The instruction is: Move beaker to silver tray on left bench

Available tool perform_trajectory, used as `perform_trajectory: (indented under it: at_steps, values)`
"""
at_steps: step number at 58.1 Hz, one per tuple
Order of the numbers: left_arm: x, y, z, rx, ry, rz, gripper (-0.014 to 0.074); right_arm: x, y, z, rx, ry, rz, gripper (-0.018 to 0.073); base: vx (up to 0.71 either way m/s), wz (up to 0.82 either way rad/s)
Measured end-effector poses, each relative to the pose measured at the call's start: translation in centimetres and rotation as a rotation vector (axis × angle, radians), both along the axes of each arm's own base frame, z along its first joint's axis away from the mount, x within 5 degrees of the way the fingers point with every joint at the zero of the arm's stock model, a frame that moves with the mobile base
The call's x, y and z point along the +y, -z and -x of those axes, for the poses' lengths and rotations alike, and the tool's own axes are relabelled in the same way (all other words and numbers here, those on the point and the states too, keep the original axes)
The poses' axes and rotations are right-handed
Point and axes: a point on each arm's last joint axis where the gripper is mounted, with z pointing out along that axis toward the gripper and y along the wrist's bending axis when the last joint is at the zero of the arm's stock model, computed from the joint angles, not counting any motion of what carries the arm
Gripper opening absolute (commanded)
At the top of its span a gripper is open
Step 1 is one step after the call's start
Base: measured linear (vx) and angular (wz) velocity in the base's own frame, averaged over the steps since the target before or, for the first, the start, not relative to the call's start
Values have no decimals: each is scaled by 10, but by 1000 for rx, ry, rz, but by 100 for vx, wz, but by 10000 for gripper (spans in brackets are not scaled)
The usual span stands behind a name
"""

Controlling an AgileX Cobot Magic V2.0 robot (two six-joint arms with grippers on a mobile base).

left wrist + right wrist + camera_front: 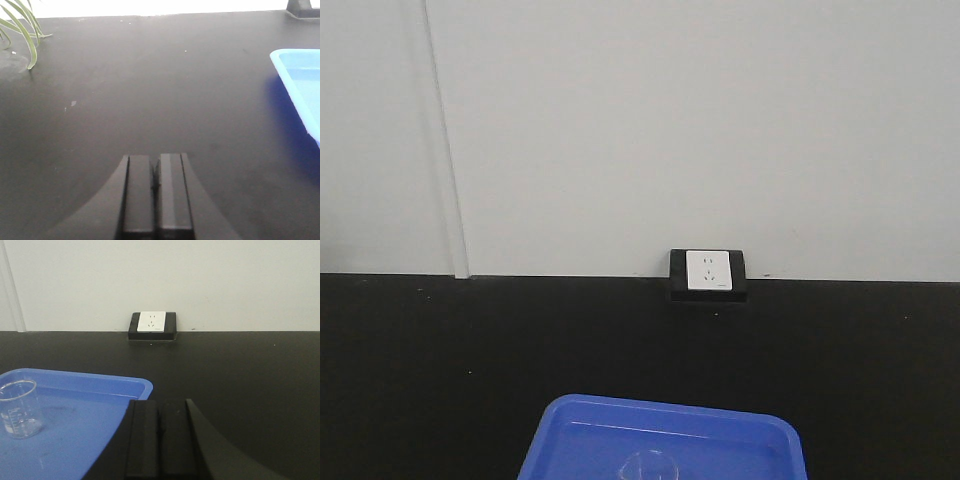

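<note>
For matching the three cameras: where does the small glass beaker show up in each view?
Front view: the beaker sits at the bottom edge, centre, cut off, inside the blue tray.
Left wrist view: not in it; only the blue tray's corner at the right edge.
Right wrist view: far left, upright in the blue tray.
Shared landmark: the blue tray, in all three.
</note>
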Motion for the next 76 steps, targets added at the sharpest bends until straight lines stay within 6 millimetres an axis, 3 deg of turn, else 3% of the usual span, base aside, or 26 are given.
perform_trajectory:
  at_steps: [26,38,46,55,59,65,70,76]
  values:
    - [0,0,0,0,0,0,1,0,0,0,-3,0,1,-10,0,0]
    - [0,0,0,0,0,0,1,2,-15,1,-170,-28,-16,-10,0,0]
    - [0,0,0,0,0,0,1,2,-52,6,-292,-33,-32,-10,0,0]
    - [0,0,0,0,0,0,1,3,-125,1,-358,-28,-7,-10,0,0]
    - [0,0,0,0,0,0,1,6,-153,-16,-340,-24,31,-10,0,0]
    - [0,0,0,0,0,0,1,11,-177,-51,-274,-25,70,-10,0,0]
    - [0,0,0,0,0,0,1,14,-187,-75,-231,-26,82,-10,0,0]
    - [0,0,0,0,0,0,1,19,-186,-102,-163,-30,93,-10,0,0]
